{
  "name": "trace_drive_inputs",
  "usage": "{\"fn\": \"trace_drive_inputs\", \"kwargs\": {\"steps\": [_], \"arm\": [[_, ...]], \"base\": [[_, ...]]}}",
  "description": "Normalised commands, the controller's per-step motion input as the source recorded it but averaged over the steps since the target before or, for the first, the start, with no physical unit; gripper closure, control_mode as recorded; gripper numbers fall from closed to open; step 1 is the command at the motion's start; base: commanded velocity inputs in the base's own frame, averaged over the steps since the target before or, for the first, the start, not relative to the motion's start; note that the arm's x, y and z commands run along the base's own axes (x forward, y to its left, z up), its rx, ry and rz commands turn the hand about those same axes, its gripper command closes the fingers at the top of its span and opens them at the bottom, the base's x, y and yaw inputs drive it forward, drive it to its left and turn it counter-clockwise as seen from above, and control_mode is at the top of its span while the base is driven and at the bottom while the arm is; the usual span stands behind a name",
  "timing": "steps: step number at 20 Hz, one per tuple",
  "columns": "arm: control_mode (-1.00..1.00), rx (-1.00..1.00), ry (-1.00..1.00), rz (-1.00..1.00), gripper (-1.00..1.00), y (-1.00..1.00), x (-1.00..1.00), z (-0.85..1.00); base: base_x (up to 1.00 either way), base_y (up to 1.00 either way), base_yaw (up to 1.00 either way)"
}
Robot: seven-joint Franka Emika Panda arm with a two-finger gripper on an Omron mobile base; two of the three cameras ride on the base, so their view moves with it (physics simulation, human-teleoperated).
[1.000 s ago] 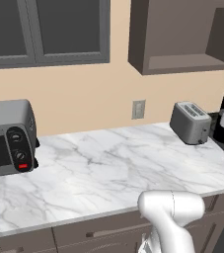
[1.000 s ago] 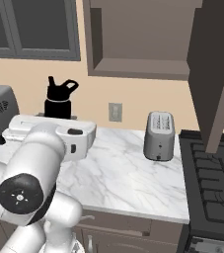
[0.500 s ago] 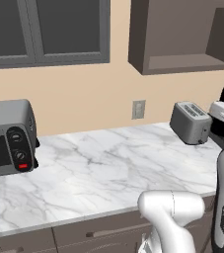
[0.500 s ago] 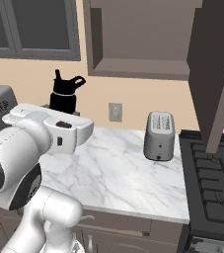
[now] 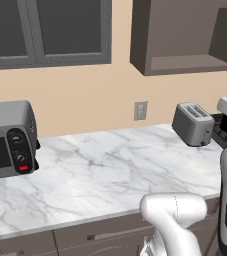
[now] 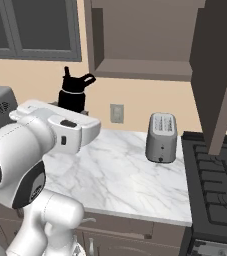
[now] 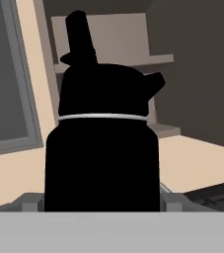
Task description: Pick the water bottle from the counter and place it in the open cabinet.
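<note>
Left base view shows the white marble desk with grey veining bare in the middle, a grey toaster oven at one end and a silver two-slot toaster at the other; the dark brown open wall cabinet hangs above the toaster.

Right base view has the small all-black cylindrical water bottle with its loop-handled cap lifted clear of the desk, its lower body hidden behind the white arm link, with the cabinet's shelf edge up and to one side of it and the toaster low beneath that shelf.

Hand view puts the bottle directly ahead of the end effector, its body sitting between the two fingers, which look clamped around its middle. The cabinet shelf lies beyond and above the cap. The grip seems midway up a tall bottle, so a quick swing could tip it; rising too little, the cap or loop could strike the cabinet's lower lip.
</note>
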Motion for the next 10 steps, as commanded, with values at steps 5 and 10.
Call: {"fn": "trace_drive_inputs", "kwargs": {"steps": [5,10], "arm": [[-1.00,0.00,0.00,-0.02,1.00,-0.07,0.00,0.12],[-1.00,0.00,0.00,-0.01,1.00,-0.02,0.00,0.12]], "base": [[0.00,0.00,0.00],[0.00,0.00,0.00]]}}
